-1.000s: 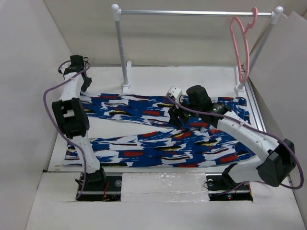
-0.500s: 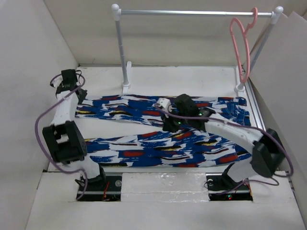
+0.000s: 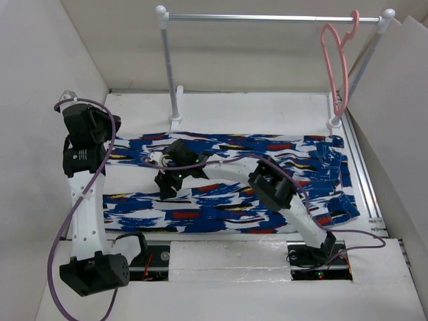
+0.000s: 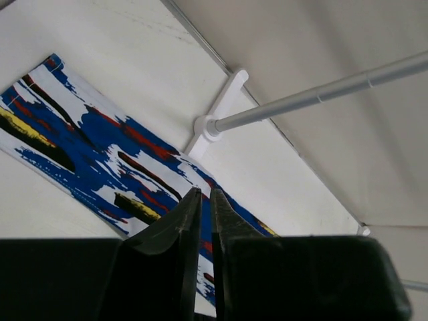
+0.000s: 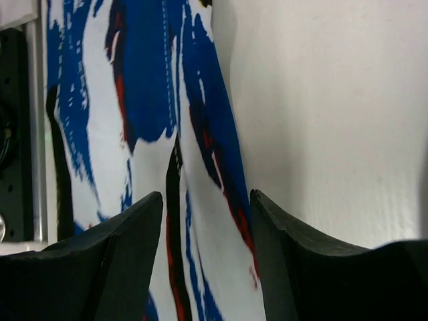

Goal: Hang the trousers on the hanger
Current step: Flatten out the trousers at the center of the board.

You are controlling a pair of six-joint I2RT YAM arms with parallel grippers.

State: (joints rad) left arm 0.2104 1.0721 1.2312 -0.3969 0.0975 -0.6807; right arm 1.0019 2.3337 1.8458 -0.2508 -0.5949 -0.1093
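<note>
Trousers (image 3: 221,215) lie flat on the table (image 3: 234,107), waist to the right, both legs running left. The far leg lies near the rail posts and the near leg by the arm bases, with a strip of bare table between them at the left.

Hanger (image 3: 346,73) hangs by its hook from the right end of the rail (image 3: 267,18), above the right rear corner of the table. It is well apart from the trousers and from both grippers.

Right gripper (image 3: 164,188) reaches far left across the trousers and points down at the far edge of the near leg. In the right wrist view its fingers (image 5: 134,247) stand apart. Printed fabric (image 5: 187,200) shows between them and bare table lies to one side. Whether the tips touch the cloth cannot be told.

Left gripper (image 3: 111,126) is held up at the left edge of the table, near the cuff of the far leg. In the left wrist view its fingers (image 4: 180,234) are drawn together to a thin slit and hold nothing. Beyond them lie the far leg (image 4: 100,154) and the foot of the left post (image 4: 217,117).
</note>
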